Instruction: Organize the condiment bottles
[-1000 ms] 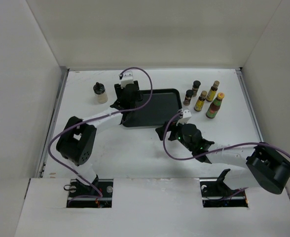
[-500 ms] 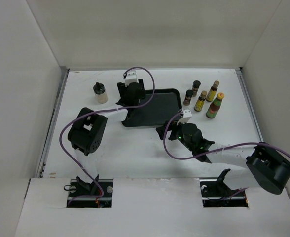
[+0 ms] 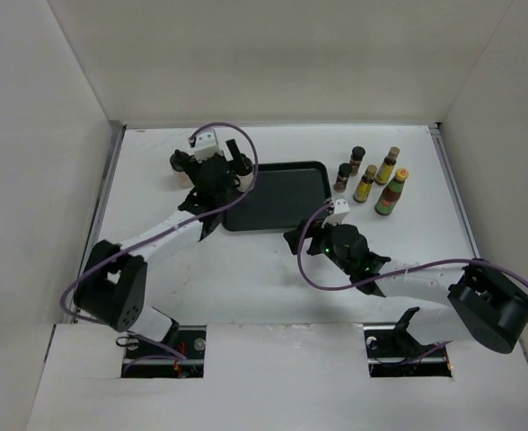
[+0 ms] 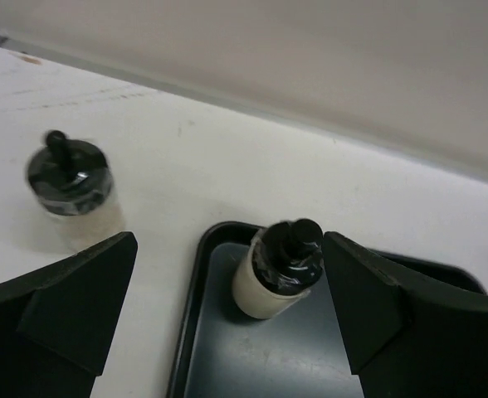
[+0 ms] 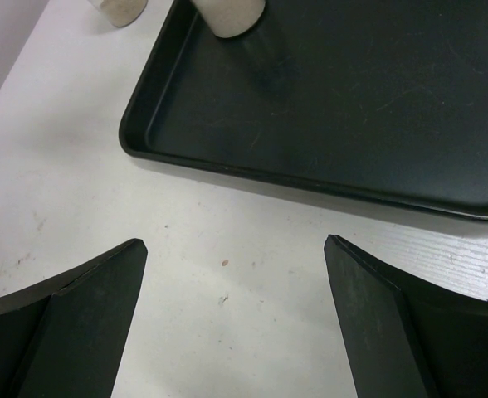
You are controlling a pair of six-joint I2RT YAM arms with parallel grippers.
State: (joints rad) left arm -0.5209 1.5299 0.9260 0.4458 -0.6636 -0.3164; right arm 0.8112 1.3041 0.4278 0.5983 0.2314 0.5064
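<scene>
With my left claw spread wide, the nearer cream bottle stands upright dead ahead of it in the tray corner, while the loose cream bottle stands ahead-left, outside the tray.

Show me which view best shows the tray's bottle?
Left wrist: bottle whole, cap and body, in the tray corner. Right wrist shows only its base; from the top the arm mostly hides it.

Flat black tray sits on my white tabletop, near its middle; pale walls stand round me on three sides.
</scene>
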